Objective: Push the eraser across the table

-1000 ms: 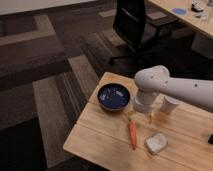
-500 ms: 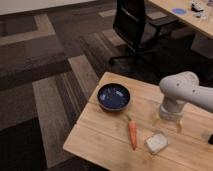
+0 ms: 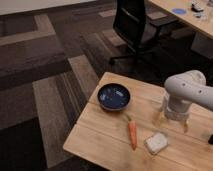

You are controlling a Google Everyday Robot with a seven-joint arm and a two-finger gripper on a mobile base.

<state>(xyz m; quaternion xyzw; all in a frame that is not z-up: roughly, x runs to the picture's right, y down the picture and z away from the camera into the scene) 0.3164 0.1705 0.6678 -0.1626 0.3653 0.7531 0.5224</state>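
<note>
Tool [image 3: 174, 122] now farther right, beyond the eraser [image 3: 156, 143].

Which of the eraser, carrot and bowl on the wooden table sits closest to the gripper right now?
The white eraser, just below-left of the gripper. The carrot lies farther left, and the blue bowl farther still.

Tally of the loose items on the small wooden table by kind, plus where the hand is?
Bowl, dark blue: 1
Carrot, orange: 1
Eraser, whitish block: 1
Cup, mostly hidden: 1
Total: 4
The hand hangs over the table, above and right of the eraser.
</note>
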